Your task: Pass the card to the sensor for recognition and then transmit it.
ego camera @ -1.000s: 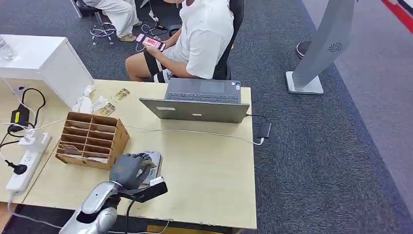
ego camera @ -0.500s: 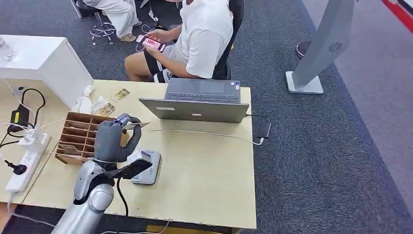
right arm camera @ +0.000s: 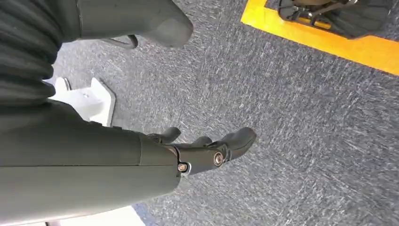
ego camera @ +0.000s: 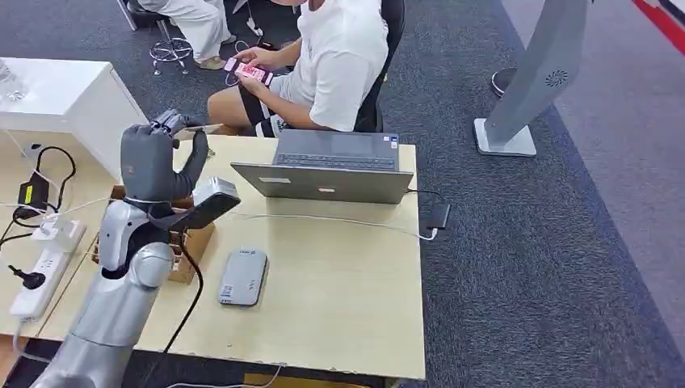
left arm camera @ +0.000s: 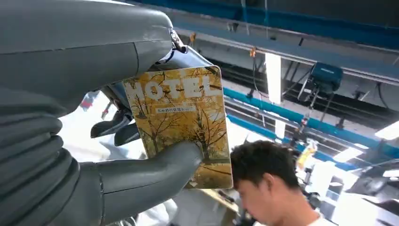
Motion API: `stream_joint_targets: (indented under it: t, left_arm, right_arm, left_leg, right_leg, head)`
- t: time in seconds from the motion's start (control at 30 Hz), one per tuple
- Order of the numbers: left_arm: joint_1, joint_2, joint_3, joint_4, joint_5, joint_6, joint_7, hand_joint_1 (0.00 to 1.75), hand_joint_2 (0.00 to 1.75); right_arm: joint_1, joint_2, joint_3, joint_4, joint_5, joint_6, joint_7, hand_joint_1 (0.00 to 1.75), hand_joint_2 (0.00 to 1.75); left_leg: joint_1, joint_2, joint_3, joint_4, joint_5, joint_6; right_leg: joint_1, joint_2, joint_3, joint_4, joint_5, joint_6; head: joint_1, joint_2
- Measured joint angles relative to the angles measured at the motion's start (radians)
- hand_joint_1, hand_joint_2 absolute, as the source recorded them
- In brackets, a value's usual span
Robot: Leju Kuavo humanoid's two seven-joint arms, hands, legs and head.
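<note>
Card (left arm camera: 181,122), yellow autumn-tree print with "HOTEL" lettering across one end, pinched between thumb and fingers of left hand (ego camera: 153,162), raised above far-left table corner; sensor (ego camera: 243,276), flat grey rounded-corner pad, lies on the tabletop, well apart from the card.

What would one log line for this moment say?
left hand: holds hotel card, raised | right hand: empty | sensor: on table
</note>
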Motion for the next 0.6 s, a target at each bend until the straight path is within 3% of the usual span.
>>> stream_joint_targets:
  t: [0.2, 0.4, 0.6]
  left_arm:
    - [-0.063, 0.014, 0.006, 0.082, -0.014, 0.004, 0.021, 1.75, 1.75]
    - [-0.107, 0.022, 0.021, 0.189, -0.064, 0.043, 0.082, 1.75, 1.75]
    - [-0.119, 0.029, 0.035, 0.286, -0.079, 0.084, 0.086, 1.75, 1.75]
  right_arm:
    - [-0.005, 0.003, 0.000, -0.003, 0.005, 0.000, 0.006, 0.00, 1.75]
    - [-0.009, 0.008, 0.000, -0.004, 0.022, -0.002, 0.029, 0.00, 1.75]
    - [-0.013, 0.011, 0.000, -0.004, 0.025, -0.002, 0.039, 0.00, 1.75]
  left_leg:
    - [0.000, 0.000, 0.000, 0.000, 0.000, 0.000]
    - [0.000, 0.000, -0.001, 0.000, 0.000, 0.000]
    - [0.000, 0.000, -0.001, 0.000, 0.000, 0.000]
  right_leg:
    - [0.000, 0.000, 0.000, 0.000, 0.000, 0.000]
    - [0.000, 0.000, -0.001, 0.000, 0.000, 0.000]
    - [0.000, 0.000, -0.001, 0.000, 0.000, 0.000]
  head:
    - [0.000, 0.000]
    - [0.000, 0.000]
    - [0.000, 0.000]
